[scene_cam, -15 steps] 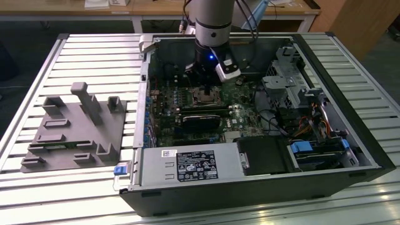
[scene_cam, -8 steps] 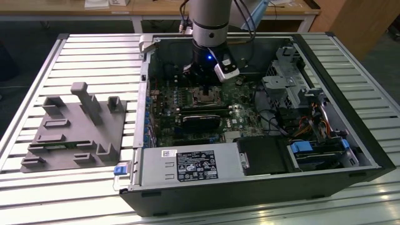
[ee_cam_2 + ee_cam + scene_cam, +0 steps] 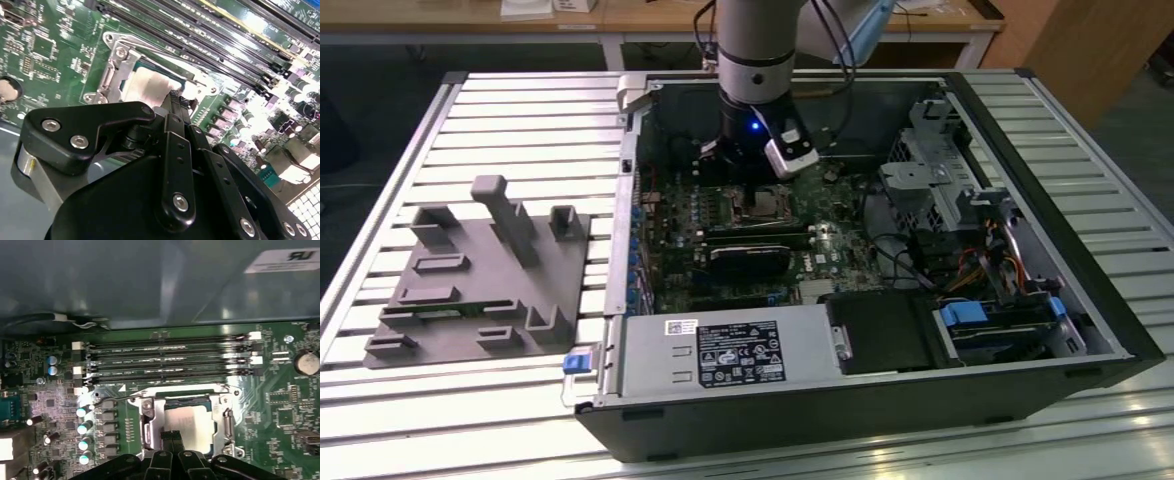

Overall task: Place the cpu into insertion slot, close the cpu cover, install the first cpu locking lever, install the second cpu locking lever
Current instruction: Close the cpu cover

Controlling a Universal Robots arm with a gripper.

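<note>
Standing over the slot (image 3: 150, 415), the gripper (image 3: 171, 436) has its jaws pressed together.
The cpu (image 3: 192, 422) lies flat inside the slot's metal rim, fingertips (image 3: 165, 437) at its edge; touching or not, I cannot tell. In the exterior view the arm (image 3: 754, 50) reaches into the case (image 3: 854, 415), the slot at twelve o'clock from the power supply (image 3: 720, 355).

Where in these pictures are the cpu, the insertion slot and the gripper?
cpu (image 3: 195, 422): first wrist view, on its pale grey face.
insertion slot (image 3: 151, 427): first wrist view, on its silvery metal rim.
gripper (image 3: 172, 436): first wrist view, between its black fingertips.
</note>
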